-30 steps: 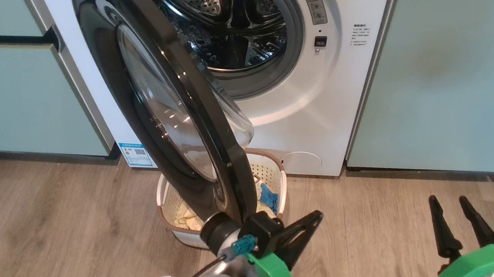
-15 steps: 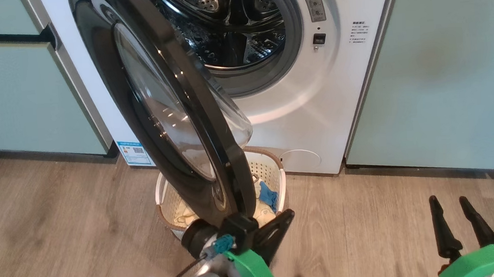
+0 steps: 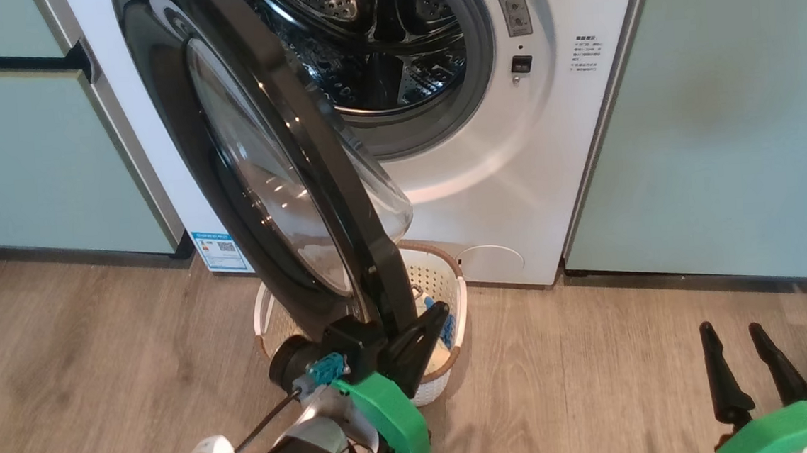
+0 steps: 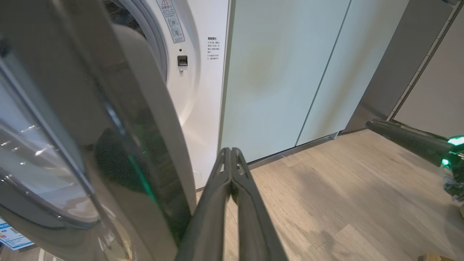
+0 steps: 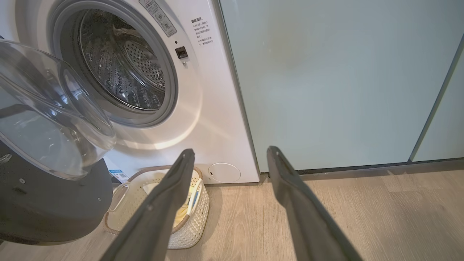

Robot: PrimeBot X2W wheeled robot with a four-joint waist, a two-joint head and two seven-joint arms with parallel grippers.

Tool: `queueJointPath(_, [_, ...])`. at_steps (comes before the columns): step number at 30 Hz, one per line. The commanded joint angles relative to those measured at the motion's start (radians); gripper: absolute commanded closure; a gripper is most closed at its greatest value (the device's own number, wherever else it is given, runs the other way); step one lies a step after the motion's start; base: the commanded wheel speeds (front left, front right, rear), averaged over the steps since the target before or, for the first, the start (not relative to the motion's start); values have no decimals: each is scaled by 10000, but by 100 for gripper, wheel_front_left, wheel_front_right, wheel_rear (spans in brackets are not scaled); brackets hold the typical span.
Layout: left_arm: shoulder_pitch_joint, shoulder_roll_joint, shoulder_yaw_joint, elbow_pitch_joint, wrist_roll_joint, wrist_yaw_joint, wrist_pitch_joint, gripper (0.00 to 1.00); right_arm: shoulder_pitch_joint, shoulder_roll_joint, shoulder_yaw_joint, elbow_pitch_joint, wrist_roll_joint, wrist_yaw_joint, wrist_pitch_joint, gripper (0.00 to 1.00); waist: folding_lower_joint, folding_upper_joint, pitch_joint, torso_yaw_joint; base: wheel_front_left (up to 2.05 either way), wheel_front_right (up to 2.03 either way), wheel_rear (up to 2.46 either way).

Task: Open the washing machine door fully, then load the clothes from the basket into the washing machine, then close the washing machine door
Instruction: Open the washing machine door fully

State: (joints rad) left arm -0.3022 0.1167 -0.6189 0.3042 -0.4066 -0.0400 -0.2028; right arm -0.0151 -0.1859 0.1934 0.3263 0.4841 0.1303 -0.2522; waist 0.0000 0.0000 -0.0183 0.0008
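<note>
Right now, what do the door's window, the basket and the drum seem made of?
Door window: clear, glossy, probably glass; it shows through and carries highlights. Basket: cream moulded plastic, matt, with regular rows of holes. Drum: likely stainless steel; shiny grey, perforated, mirror-like glints.

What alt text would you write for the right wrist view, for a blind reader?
A white washing machine stands with its door open at the left, showing the steel drum. The basket of clothes sits on the floor before it, partly behind one finger of the open right tool.
</note>
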Motion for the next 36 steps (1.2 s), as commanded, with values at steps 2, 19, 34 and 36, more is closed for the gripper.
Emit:
queueJointPath(2, [-520,146,430,-395,-126,82,-89,100,-289,-147,146,-258,56,4,-95,0,0,0,-10,22,0,0,0])
queueJointPath(19, [-243,523,415,-659,-324,155,101,100,-268,-89,157,-215,79,4,-95,0,0,0,-45,260,0,0,0])
queueJointPath(34, [-214,895,167,-1075,-327,-17,331,100,-324,16,147,-157,91,4,-95,0,0,0,-10,817,0,0,0])
queueJointPath(36, [-177,953,152,-1171,-364,-47,353,100,-329,35,148,-161,92,4,-95,0,0,0,-1,908,0,0,0])
